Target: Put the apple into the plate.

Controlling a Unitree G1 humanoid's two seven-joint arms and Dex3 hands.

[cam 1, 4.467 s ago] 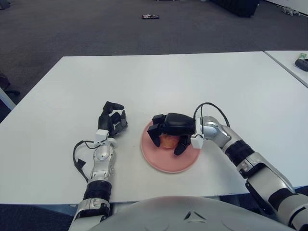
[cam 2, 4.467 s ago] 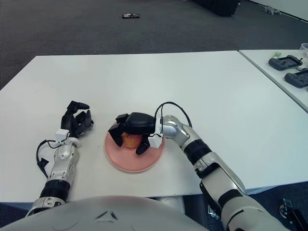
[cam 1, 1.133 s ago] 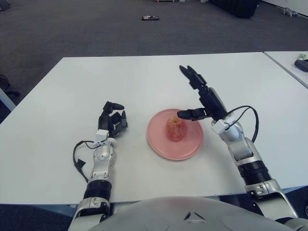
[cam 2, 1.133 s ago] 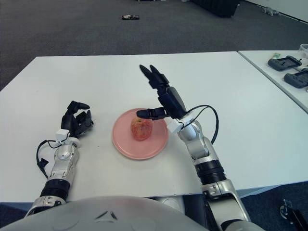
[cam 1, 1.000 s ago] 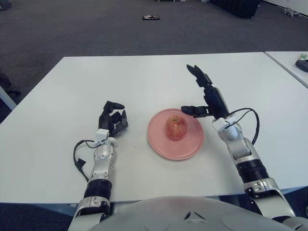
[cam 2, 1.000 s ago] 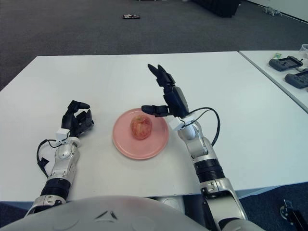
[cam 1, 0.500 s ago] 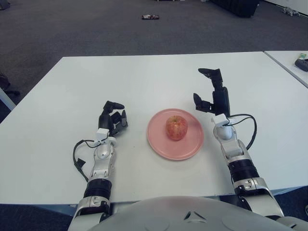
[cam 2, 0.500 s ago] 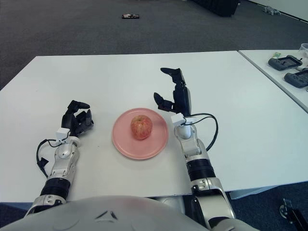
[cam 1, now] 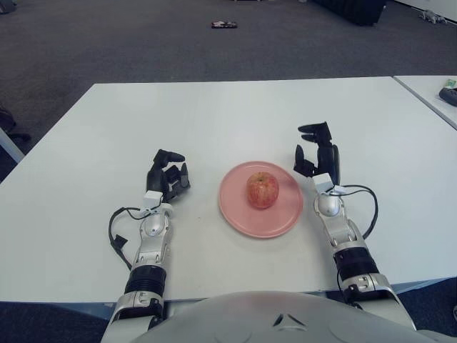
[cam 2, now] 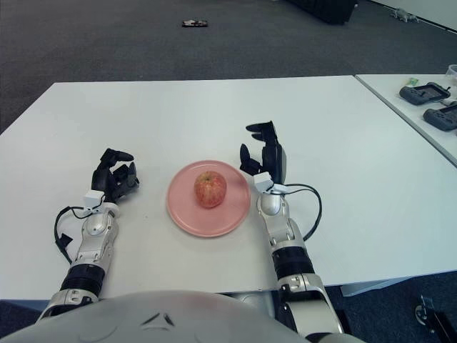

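So the apple (cam 1: 263, 189) was sitting upright right about in the middle of the pink plate (cam 1: 238, 218), stem end up, nothing touching it. Looked to me like the job was basically done at that point, since the fruit was fully inside the rim and not leaning on anything.

The right hand (cam 1: 316, 153) was just beside the plate's right edge, wrist held above the table and palm raised, fingers loosely curled but gripping nothing at all. My guess is it was still moving so it'd be clear of the plate and wouldn't bump the apple. The left hand (cam 1: 166, 176) was lying on the table off to the plate's left, a bit apart from it, fingers folded in on themselves and empty too. It didn't look like it had any part in this one, just idle with its cable (cam 1: 116, 232) looping out beside the forearm.

Surface was a plain white table (cam 1: 228, 114), smooth and flat. A second white table (cam 2: 421, 107) stood off to the right with a couple of dark gadgets (cam 2: 428, 93) on it, couldn't tell what they were. Floor was dark grey carpet (cam 1: 143, 43), with some small dark object (cam 1: 223, 25) lying on it way in the back.
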